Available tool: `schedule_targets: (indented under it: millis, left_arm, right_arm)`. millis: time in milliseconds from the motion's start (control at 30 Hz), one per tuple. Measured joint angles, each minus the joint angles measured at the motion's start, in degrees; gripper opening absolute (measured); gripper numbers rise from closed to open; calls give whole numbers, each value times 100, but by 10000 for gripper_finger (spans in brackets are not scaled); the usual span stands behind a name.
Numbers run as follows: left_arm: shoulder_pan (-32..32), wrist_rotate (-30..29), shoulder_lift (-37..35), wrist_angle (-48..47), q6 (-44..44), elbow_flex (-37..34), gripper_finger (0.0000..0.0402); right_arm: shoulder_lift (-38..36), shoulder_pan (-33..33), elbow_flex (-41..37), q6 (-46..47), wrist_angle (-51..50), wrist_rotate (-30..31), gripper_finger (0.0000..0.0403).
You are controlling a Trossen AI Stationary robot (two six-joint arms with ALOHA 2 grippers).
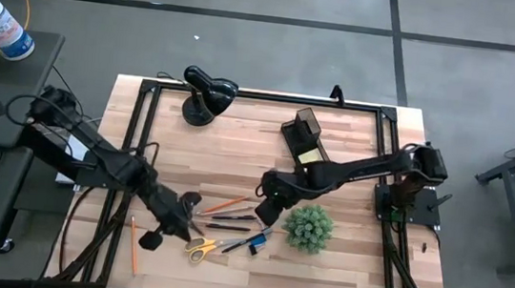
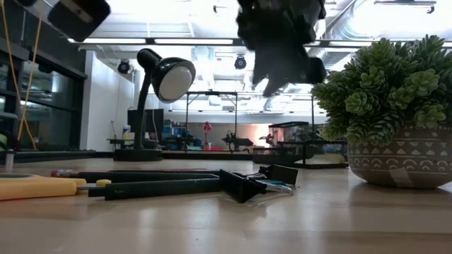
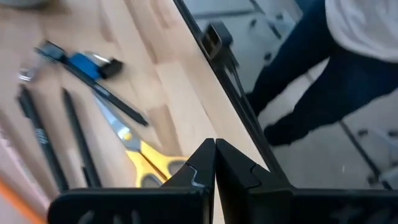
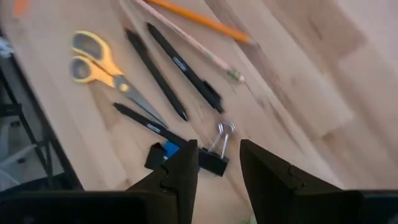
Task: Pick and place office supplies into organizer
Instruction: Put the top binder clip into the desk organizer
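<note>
Hovering apart, right gripper (image 4: 214, 163) fingers straddle binder clip (image 4: 214, 149) beside plant (image 1: 308, 227).

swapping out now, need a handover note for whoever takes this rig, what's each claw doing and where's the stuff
Left claw: shut, empty, by the scissors.
Right claw: open, empty, above the binder clip.
Supplies: scissors, black pens, pencils and clip lie loose on the table beside the plant; one pencil lies apart near the front left.
Organizer: at the back, with a yellow pad in its tray.
Left: the loose items.
</note>
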Motion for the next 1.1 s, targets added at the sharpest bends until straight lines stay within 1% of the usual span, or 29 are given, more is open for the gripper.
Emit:
schedule_targets:
  millis: [100,167,267,400,467,533,633,733,833,900,1100]
  left_arm:
    - [-206,6,40,-154,130,0,1]
    - [-328,6,34,-263,226,0,1]
    - [-506,-11,-8,-551,331,0,1]
    - [-665,-10,-8,-898,442,-2,1]
    - [-704,-10,-8,-1050,508,0,1]
    - [-705,-17,-8,-1203,567,-2,1]
    - [-692,-176,-26,-1409,591,-2,1]
    - [-690,-332,-37,-1458,603,-2,1]
    - [-699,-376,-57,-1455,604,-2,1]
    - [-698,-399,-57,-1461,625,-2,1]
    - [-701,-407,-56,-1444,799,-2,1]
  right_arm:
    - [259,1,113,409,-120,-305,117]
    - [488,33,461,429,-266,-338,116]
    - [970,44,1383,316,-1043,-186,116]
    - [1811,37,2836,103,-2706,211,116]
    - [2201,33,3419,82,-3331,257,116]
    - [2541,26,3893,147,-3716,233,116]
    - [2957,36,4383,182,-3983,153,116]
    - [3248,50,4699,327,-4155,70,116]
    - [3387,60,4836,456,-4332,-14,116]
    - [3423,86,4786,557,-4351,-154,116]
    - [3432,234,4514,833,-4359,-202,116]
